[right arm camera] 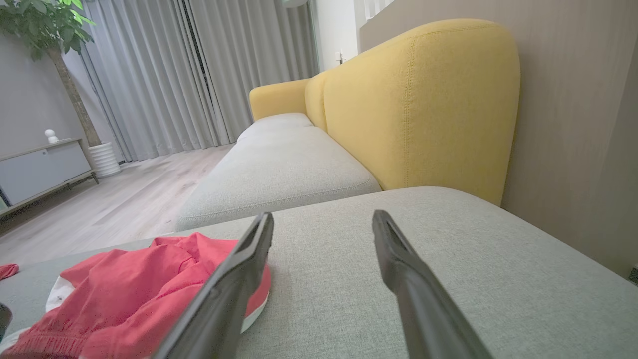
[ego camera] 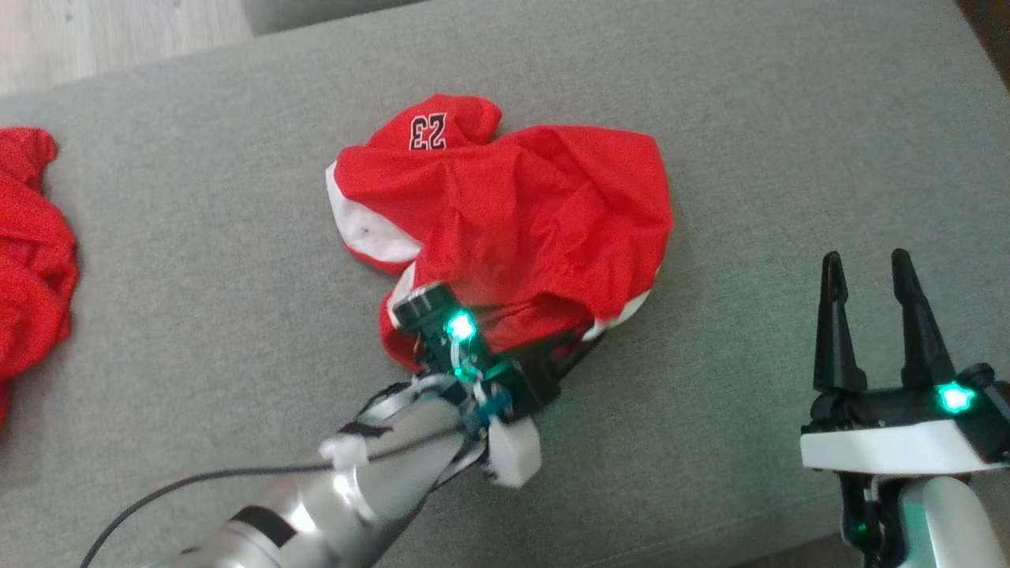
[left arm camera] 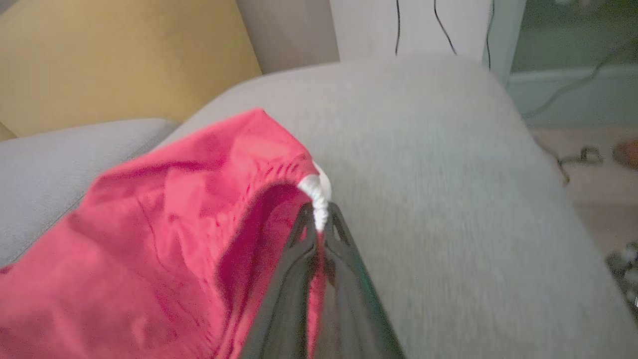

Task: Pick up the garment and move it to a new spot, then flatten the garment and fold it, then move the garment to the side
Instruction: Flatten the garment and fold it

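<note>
Spare red garment (ego camera: 31,252) sits at 9 o'clock on the grey sofa cushion (ego camera: 237,355). Left pincer (left arm camera: 319,219) is clamped on the white-trimmed edge of the red 23 shorts (ego camera: 513,213), crumpled mid-cushion. Right pincer (ego camera: 868,276) at 4 o'clock hangs wide open, empty.

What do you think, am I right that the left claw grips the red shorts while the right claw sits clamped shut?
Not quite: the right claw is open, its two fingers spread apart above the grey cushion, as the right wrist view shows. The left claw does grip the red shorts.
</note>
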Robot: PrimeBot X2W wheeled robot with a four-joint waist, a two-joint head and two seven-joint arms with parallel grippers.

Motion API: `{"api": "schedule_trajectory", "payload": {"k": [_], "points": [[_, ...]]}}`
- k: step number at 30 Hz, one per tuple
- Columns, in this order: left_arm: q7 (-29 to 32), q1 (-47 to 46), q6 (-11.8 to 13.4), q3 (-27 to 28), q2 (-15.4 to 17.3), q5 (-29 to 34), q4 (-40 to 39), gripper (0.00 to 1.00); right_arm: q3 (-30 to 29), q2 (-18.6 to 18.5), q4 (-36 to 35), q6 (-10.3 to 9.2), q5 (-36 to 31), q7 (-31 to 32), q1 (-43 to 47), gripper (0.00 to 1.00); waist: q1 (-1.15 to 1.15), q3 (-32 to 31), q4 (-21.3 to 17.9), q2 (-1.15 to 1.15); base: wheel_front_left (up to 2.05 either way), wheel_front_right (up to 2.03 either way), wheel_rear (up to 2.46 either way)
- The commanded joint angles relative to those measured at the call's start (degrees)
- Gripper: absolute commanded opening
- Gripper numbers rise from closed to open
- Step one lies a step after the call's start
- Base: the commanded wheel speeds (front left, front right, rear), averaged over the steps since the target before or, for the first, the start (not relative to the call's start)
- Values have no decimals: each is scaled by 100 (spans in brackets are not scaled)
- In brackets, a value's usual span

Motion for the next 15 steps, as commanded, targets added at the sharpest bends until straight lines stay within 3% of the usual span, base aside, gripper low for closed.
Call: {"api": "schedule_trajectory", "payload": {"k": [1,5,10,15], "points": [[10,-98,-26,246,-39,-201,-245,0,130,-39,-156,-4,-27,-22,-93,100,0,-82,-14,0,0,0,0],[10,-262,-140,507,-66,-1115,-685,0,195,-39,-110,-4,42,-22,-34,100,0,-330,-49,0,0,0,0],[90,-1233,-148,102,-67,-2781,-1232,0,336,-39,-31,-4,89,-22,66,100,0,-680,-165,0,0,0,0],[276,-2316,-149,89,246,-4279,-1799,0,363,-39,-1,-4,93,-22,193,100,0,-985,-164,0,0,0,0]]}}
